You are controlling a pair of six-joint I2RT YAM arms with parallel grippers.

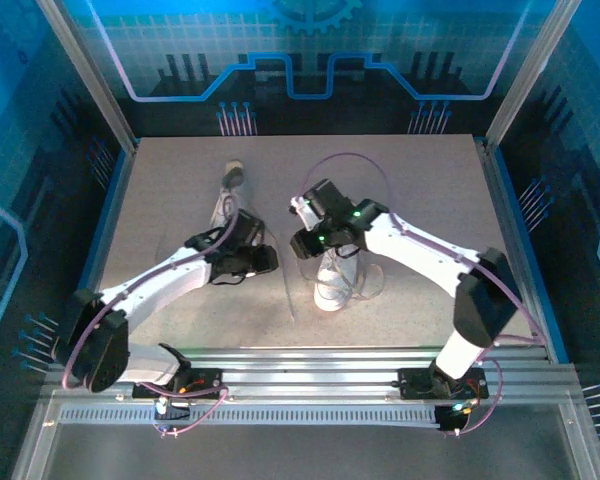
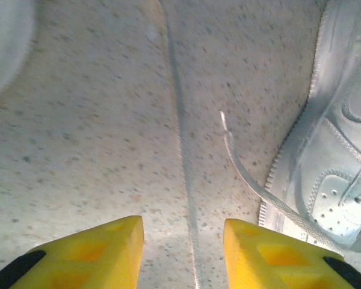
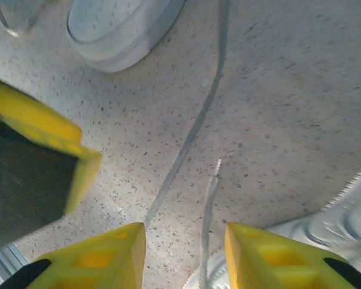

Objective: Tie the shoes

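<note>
Hanging part-open, empty, just beside the white low-top lace-up sneaker (image 1: 330, 285): left gripper (image 2: 183, 226), right gripper (image 3: 185, 232). Risk of pinching speckled grey table (image 1: 430, 180): thin white flat lace (image 3: 207, 205) slack, easily nudged aside. Second sneaker (image 1: 228, 195) well beyond.

Robotics lab test cell, not a home or shop. The bench sits inside an aluminium extrusion frame (image 1: 83, 70). Walls are blue printed panels (image 1: 430, 50) with circuit traces and a gear graphic (image 1: 315, 8). The tabletop (image 1: 430, 190) is speckled grey. A left arm (image 1: 165, 280) and a right arm (image 1: 420, 250), both white and black, are bolted to a slotted rail (image 1: 310, 365) at the near edge. Purple cabling (image 1: 350, 155) loops loose.
</note>
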